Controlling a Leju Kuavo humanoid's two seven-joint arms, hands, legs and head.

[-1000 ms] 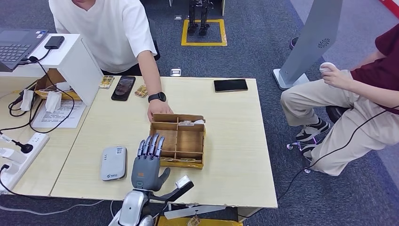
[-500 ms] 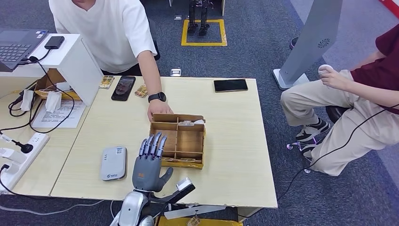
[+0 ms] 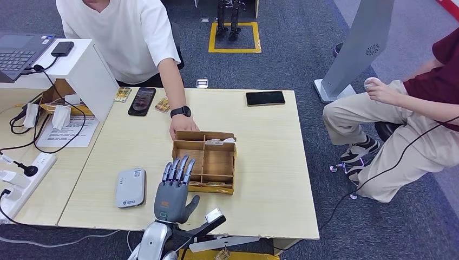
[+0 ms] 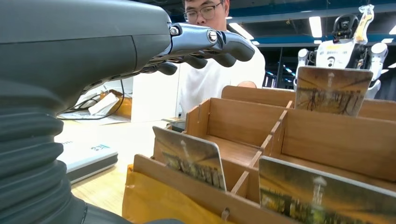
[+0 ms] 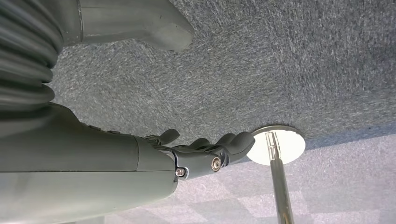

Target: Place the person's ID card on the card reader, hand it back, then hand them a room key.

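the robot's left hand (image 3: 175, 189) hovers flat above the table (image 3: 270, 179), its fingers (image 3: 177, 169) stretched forward and slightly apart, holding nothing; the fingertips reach over the near left corner of the wooden compartment box (image 3: 205, 161). in the left wrist view the same hand (image 4: 140, 42) stretches over the box (image 4: 261, 135), and picture-printed room key cards (image 4: 191, 156) stand upright along its near wall, with another card (image 4: 330, 89) standing at the far side. the white card reader (image 3: 131, 187) lies on the table just left of the left hand, apart from it, with nothing resting on its top. the id card cannot be made out.

the right hand (image 5: 205, 151) hangs beside the robot over grey carpet, its fingers loosely curled and holding nothing, near a round metal stand base (image 5: 276, 145).

a person in a white shirt (image 3: 122, 32) leans in from the far side of the table, their hand (image 3: 182, 127) resting at the far left corner of the box, a dark watch on the wrist. a black phone (image 3: 142, 101) lies on the table near that arm, and another phone (image 3: 265, 98) lies near the far right edge. a second person (image 3: 411, 119) sits to the right.
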